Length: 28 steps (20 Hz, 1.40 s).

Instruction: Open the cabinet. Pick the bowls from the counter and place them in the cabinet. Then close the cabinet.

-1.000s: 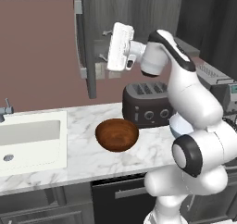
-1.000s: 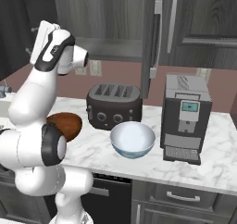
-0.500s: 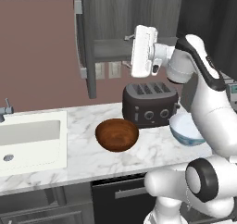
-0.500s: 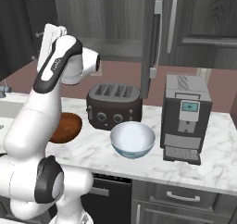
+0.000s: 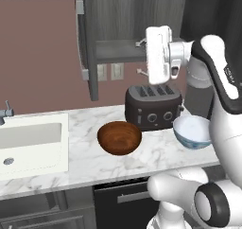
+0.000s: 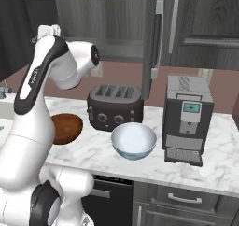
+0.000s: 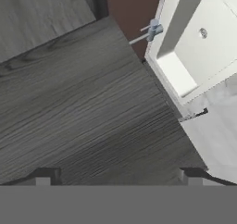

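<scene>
Cabinet [image 5: 90, 43] stands open at upper centre; both bowls [image 5: 119, 137] wait on the counter [image 5: 80, 128]; hand [image 5: 158, 55] spread, empty.

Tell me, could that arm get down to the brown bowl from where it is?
Probably yes. The brown bowl sits in the open on the counter, with nothing over it. The gripper hangs open, high up by the cabinet, above the toaster, so it would have to swing left and down.

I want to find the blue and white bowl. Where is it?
The bowl sits on the counter near its front edge, in front of the toaster and just left of the coffee machine in the right base view.
</scene>
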Available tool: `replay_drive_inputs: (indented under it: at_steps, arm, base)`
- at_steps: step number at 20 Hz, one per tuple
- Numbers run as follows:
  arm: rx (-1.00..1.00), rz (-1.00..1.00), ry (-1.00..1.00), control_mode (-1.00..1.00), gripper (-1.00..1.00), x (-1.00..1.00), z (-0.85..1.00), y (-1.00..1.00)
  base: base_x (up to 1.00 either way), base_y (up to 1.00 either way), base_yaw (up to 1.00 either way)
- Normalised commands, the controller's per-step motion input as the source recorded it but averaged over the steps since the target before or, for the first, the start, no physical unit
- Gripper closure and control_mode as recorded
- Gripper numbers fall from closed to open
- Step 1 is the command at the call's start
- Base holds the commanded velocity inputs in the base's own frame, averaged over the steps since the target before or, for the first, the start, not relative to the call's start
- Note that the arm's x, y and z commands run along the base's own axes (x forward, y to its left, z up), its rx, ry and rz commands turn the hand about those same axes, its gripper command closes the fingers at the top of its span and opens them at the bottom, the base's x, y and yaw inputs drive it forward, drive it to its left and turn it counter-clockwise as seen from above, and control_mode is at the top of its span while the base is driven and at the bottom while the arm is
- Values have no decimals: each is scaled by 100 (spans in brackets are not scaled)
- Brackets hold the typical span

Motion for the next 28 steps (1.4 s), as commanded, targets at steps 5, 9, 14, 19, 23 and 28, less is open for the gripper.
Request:
replay_drive_inputs:
  at_steps: [5, 9, 14, 19, 23, 28]
  arm:
    - [-23, -5, 4, -100, -100, -30, 0, -31]
    - [-17, 0, 0, -100, -100, -14, -9, -29]
    - [-9, 0, 0, -100, -100, -7, -30, -21]
    - [-6, 0, 0, -100, -100, -2, -48, -7]
    - [-13, 0, 0, -100, -100, 0, -56, 0]
    - [-14, 0, 0, -100, -100, 0, -49, 0]
  base:
    - [0, 0, 0]
    - [0, 0, 0]
    - [0, 0, 0]
    - [0, 0, 0]
    - [0, 0, 0]
    - [0, 0, 0]
